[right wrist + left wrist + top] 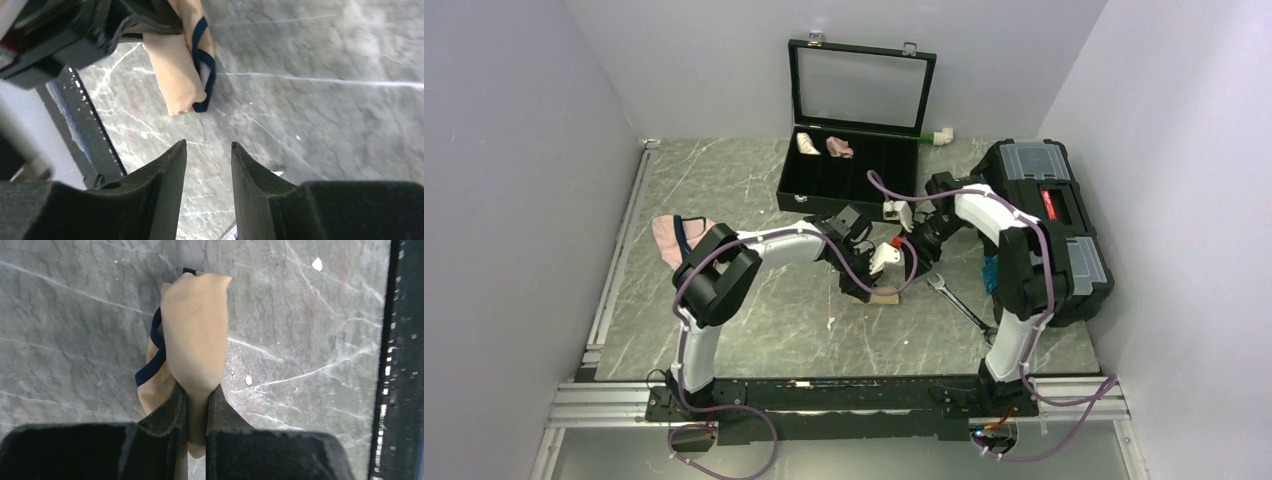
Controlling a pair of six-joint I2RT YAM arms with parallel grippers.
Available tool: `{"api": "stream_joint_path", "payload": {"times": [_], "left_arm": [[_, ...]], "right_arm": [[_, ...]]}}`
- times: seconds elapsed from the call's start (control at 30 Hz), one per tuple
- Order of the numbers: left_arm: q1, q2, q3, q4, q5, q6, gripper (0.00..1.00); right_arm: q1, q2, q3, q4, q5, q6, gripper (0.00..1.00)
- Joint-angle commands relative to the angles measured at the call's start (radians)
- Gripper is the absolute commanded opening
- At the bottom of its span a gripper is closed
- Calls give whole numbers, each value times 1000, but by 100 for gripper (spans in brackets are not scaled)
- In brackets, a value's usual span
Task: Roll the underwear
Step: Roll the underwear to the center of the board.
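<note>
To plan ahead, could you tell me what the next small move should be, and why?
Probably lift the rolled tan fabric underwear with navy edging: the left hand is shut on it, and the right hand stands open, apart, empty.

Reaches with the left arm (754, 250) from its base upward, then across to the right, elbow raised and forearm sloping down toward the middle. Points the left gripper (196, 390) downward. Presses both dark fingers (176, 407) nearly together, pinching the underwear (195, 325) between them. Rises with the right arm (1016, 260) from its base, bends at the top and slopes down leftward to meet the other arm. Holds the right gripper (207, 146) tilted down, near the left one but not touching it, with fingers parted: a narrow gap between them and nothing inside it.
</note>
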Motion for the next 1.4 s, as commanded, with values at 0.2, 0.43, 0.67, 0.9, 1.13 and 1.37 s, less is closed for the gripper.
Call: {"api": "stream_joint_path", "payload": {"times": [0.2, 0.43, 0.67, 0.9, 1.13, 1.37], "left_arm": [[129, 307, 266, -383, 158, -14, 0], [168, 450, 436, -540, 243, -21, 0], [178, 539, 514, -610, 280, -33, 0], [179, 588, 554, -647, 302, -41, 0], [181, 631, 590, -703, 327, -30, 0], [183, 656, 607, -752, 361, -13, 0]], "right_arm": [[-37, -344, -208, 276, 28, 148, 41], [1, -490, -353, 390, 58, 134, 45], [187, -557, -439, 502, 246, 158, 50], [356, -516, -458, 575, 400, 155, 50], [466, -417, -438, 619, 519, 122, 51], [526, -327, -418, 653, 602, 91, 51]]}}
